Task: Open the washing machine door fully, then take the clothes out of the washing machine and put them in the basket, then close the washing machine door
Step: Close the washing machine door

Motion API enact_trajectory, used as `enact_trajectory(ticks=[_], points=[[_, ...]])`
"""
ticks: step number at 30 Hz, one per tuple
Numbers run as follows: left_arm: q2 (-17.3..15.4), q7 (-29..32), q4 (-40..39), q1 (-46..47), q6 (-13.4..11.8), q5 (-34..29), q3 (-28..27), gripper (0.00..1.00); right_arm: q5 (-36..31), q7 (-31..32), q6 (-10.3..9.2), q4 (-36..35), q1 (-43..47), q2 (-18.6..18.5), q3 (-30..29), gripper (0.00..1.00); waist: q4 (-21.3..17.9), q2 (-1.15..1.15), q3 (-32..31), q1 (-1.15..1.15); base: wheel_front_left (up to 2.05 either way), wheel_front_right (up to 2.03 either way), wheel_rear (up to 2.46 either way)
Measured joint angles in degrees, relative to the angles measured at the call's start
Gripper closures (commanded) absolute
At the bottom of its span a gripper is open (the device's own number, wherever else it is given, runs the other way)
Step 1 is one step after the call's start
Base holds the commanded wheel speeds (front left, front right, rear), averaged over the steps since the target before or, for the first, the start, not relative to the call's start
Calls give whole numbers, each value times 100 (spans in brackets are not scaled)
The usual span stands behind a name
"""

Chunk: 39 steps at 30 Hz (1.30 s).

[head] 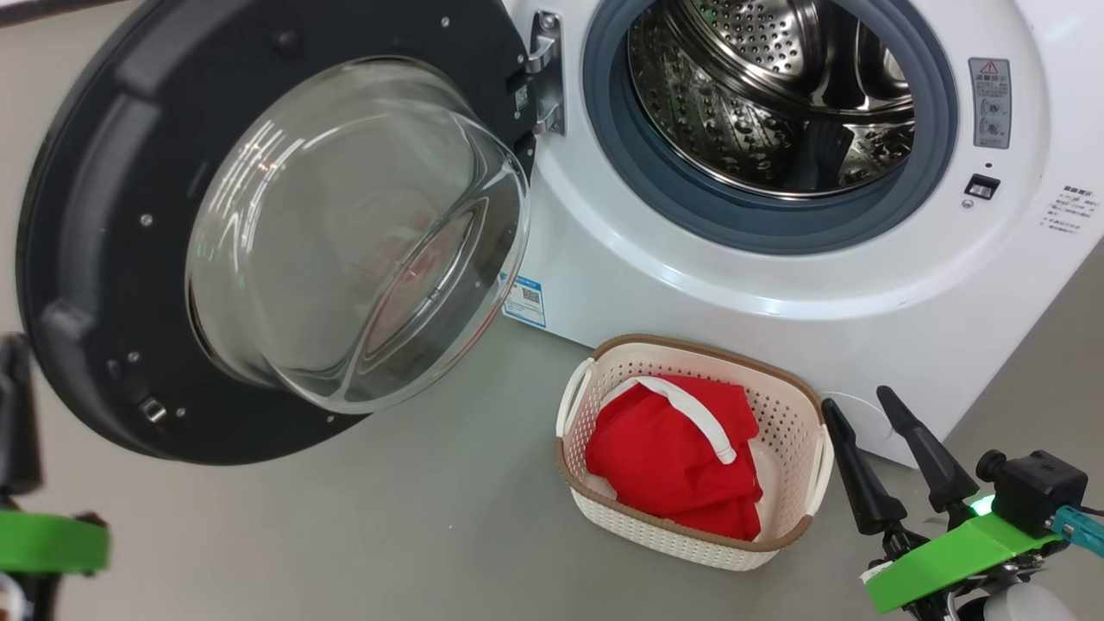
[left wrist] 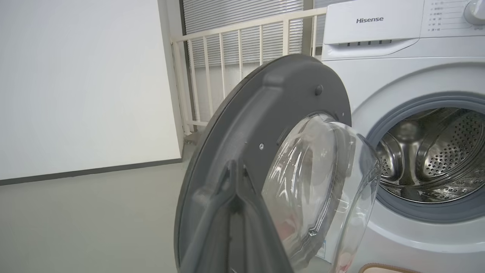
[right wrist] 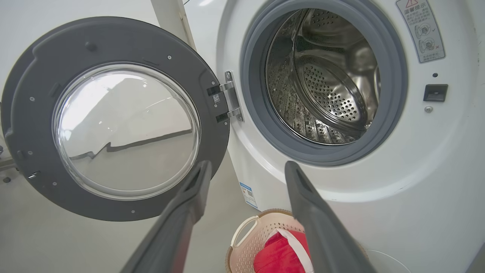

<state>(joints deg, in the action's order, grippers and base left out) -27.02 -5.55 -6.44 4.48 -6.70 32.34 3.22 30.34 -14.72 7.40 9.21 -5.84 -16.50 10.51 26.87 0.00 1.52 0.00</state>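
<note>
Floor [head: 388, 517] of plain grey runs under everything. The left wrist view shows a white wall [left wrist: 75, 83] and a pale railing [left wrist: 235, 68] beyond the washing machine [head: 690, 285].

The door [head: 103, 216] stands swung far out to the left on its hinge [head: 545, 73]. Its glass bowl [head: 345, 233] bulges towards the head camera and catches a faint red reflection. In the left wrist view the door stands between the left hand [left wrist: 235, 170] and the machine's mouth. That hand is closed, its two fingers pressed together with nothing seen between them. Its tip lies over the door's dark inner ring; I cannot tell whether it touches.

The machine's mouth is ringed by a grey-blue gasket [head: 776, 228]. Inside it the steel drum [head: 759, 103] shows its perforated wall and paddles all round. A small blue label [head: 524, 300] sits low on the front, just by the door's edge.

The basket [head: 690, 345] stands on the floor close against the machine's front, below the mouth and to the right of the door. In it lie the clothes [head: 664, 448], a red bundle with a white band across the top.

The right hand [head: 856, 398] is just to the right of the basket, its fingers spread wide and holding nothing. In its wrist view they point up towards the machine, with the basket low between them.
</note>
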Motion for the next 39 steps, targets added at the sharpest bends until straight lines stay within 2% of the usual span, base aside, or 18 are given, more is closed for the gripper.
enact_trajectory(ticks=[8, 14, 17, 19, 30, 39], points=[[-404, 678, -33, 597, 300, 1194, -825, 100, 0, -1, 0, 3, -7, 3, 2, 0, -100, 0, 46, 0, 0, 0, 0], [-539, 1227, 817, 1331, 415, 2382, -1457, 100, 0, 0, 0, 3, -31, 54, 32, 0, -222, 0, 95, 0, 0, 0, 0], [-659, 1445, 1236, 1633, 614, 2703, -1589, 100, 0, 0, 0, 3, -36, 52, 48, 0, -298, 0, 140, 0, 0, 0, 0], [-692, 1562, 1577, 1856, 645, 2977, -1735, 100, 0, -1, 0, 3, -46, 47, 59, 0, -350, 0, 179, 0, 0, 0, 0], [-592, 2254, 3652, 2613, 686, 4277, -2348, 100, 1, -1, 0, 18, -228, 11, 118, 0, -681, 0, 295, 0, 0, 0, 0], [-463, 2760, 4590, 2791, 661, 4696, -2505, 100, 3, 0, 0, 47, -230, -35, 121, 0, -884, 0, 278, 0, 0, 0, 0]])
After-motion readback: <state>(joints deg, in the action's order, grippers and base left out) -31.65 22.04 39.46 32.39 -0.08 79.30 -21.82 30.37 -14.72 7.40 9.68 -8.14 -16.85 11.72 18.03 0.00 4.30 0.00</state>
